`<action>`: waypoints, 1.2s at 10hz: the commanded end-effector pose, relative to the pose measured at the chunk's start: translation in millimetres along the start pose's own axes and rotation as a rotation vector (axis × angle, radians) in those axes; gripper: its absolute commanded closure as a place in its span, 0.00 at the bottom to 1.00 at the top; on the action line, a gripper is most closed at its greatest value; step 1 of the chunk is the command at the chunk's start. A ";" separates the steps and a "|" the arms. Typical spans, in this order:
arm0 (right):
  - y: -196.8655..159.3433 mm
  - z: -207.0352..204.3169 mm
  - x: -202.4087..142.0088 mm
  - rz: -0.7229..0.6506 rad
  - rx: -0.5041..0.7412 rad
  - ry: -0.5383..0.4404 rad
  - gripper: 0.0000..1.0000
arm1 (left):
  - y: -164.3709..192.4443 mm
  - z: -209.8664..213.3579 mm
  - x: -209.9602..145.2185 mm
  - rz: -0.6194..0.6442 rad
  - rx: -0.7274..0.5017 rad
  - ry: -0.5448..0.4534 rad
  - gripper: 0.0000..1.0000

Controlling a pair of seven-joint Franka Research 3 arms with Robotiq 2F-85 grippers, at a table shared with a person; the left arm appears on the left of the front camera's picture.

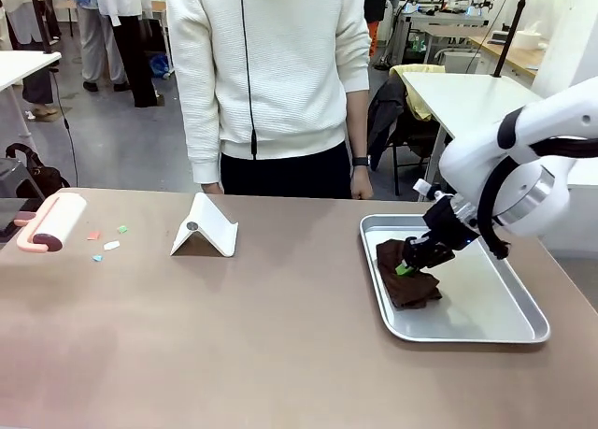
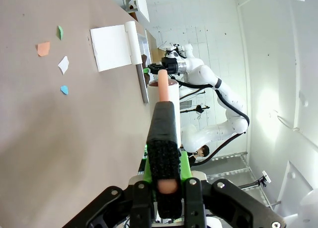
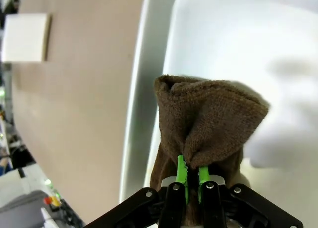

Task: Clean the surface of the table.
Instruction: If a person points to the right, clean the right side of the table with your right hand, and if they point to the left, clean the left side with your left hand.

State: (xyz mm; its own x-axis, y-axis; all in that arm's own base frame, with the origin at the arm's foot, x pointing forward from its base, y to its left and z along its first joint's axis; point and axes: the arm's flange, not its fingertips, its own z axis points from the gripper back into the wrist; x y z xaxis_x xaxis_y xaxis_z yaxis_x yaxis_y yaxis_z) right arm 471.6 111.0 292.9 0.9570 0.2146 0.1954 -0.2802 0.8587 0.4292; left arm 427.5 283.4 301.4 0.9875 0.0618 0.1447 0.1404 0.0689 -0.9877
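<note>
Table [image 1: 280, 354] front open, white stand [image 1: 206, 228] mid-far, tray [image 1: 500, 303] right, 4 scraps [image 1: 110, 245] left

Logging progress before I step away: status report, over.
Left gripper shut on lint roller. Right gripper shut on brown cloth in tray. Table has paper scraps near roller. White stand beside them.

Surface [image 1: 280, 345]: plain matte brownish-taupe, no pattern. At its far left are a salmon scrap [image 1: 92, 235], a green scrap [image 1: 122, 229], a white scrap [image 1: 111, 246] and a blue scrap [image 1: 97, 258], and a lint roller [image 1: 56, 221] with a white roll and pink handle. Tray [image 1: 505, 326] at right: shiny silver; cloth [image 1: 416, 289] dark brown; right fingers [image 3: 181, 172] black with green pads; folded stand [image 1: 206, 228] and the person's ribbed sweater [image 1: 271, 64] white.
</note>
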 end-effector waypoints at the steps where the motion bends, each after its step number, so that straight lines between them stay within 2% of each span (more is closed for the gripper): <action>1: 5.8 -14.2 -19.5 0.123 -0.030 0.116 0.91 | -4.0 -3.7 -6.3 -0.018 0.001 0.002 1.00; 5: -12.0 -2.0 -25.3 0.210 -0.096 0.202 0.91 | -4.0 -3.7 -6.3 -0.018 0.001 0.002 1.00; 9: -50.8 17.3 -15.5 0.020 -0.112 0.071 0.91 | -4.0 -3.7 -6.3 -0.018 0.001 0.002 1.00; 12: -80.0 27.4 -9.2 -0.170 -0.081 -0.079 0.91 | -4.0 -3.7 -6.3 -0.018 0.001 0.002 1.00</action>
State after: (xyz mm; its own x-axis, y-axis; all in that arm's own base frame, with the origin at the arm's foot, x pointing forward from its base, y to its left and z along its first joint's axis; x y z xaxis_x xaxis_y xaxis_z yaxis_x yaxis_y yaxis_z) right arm 478.1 33.7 296.2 0.9794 0.1195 0.1626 -0.1757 0.9013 0.3959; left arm 427.5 283.5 301.4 0.9875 0.0619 0.1448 0.1405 0.0691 -0.9877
